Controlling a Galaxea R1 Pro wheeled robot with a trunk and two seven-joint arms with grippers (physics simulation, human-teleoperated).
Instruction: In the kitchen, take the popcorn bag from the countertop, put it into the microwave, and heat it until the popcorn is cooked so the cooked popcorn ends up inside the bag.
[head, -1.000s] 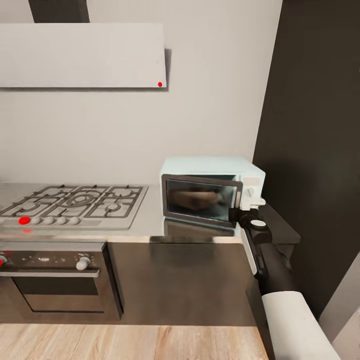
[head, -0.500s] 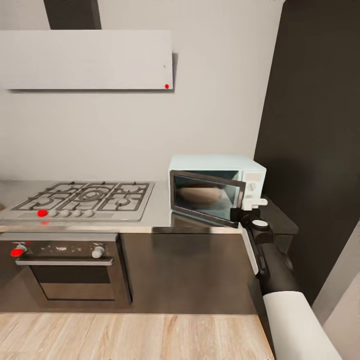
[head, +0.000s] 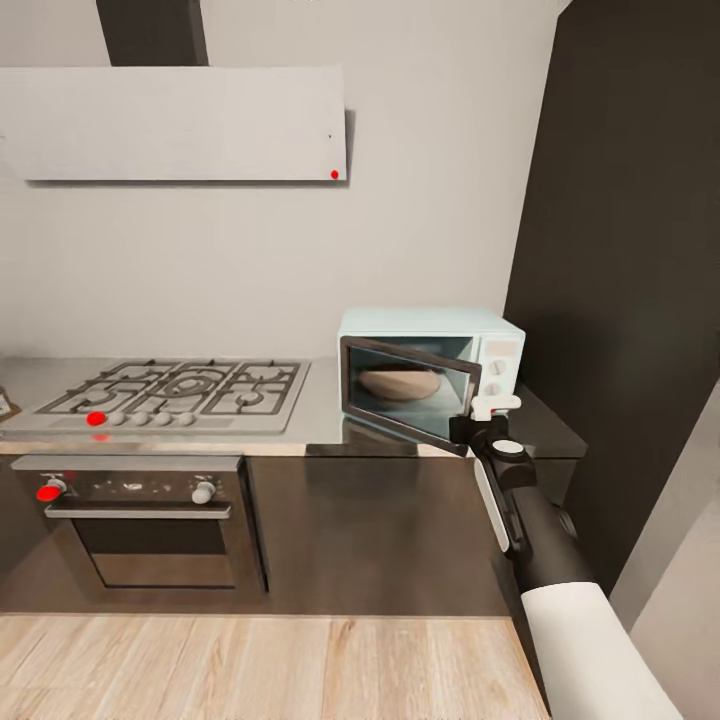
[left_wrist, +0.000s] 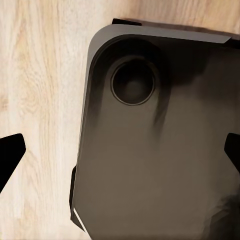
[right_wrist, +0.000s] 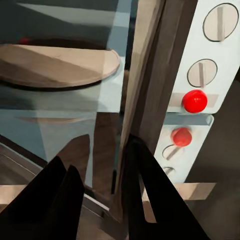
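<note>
The pale mint microwave (head: 430, 325) stands on the grey countertop (head: 320, 425) at its right end, its black glass door (head: 405, 395) swung partly open. A flat tan round shape (head: 398, 383) lies inside; I cannot tell what it is. My right gripper (head: 470, 428) is at the door's free edge, beside the dials and the red button (right_wrist: 194, 101). In the right wrist view the right gripper (right_wrist: 102, 155) has its dark fingers (right_wrist: 145, 190) on either side of that door edge (right_wrist: 145, 90). The popcorn bag is out of view. My left gripper (left_wrist: 120, 150) is open over my dark base (left_wrist: 150, 165).
A gas hob (head: 175, 390) sits left of the microwave, with a dark oven (head: 140, 520) under it. A grey hood (head: 175, 122) hangs above. A tall dark cabinet (head: 620, 250) stands right of the microwave. Wooden floor (head: 250, 665) lies in front.
The microwave door has swung wider open, with my right gripper on its edge. The whole view has shifted, so the camera has moved, seemingly backward.
</note>
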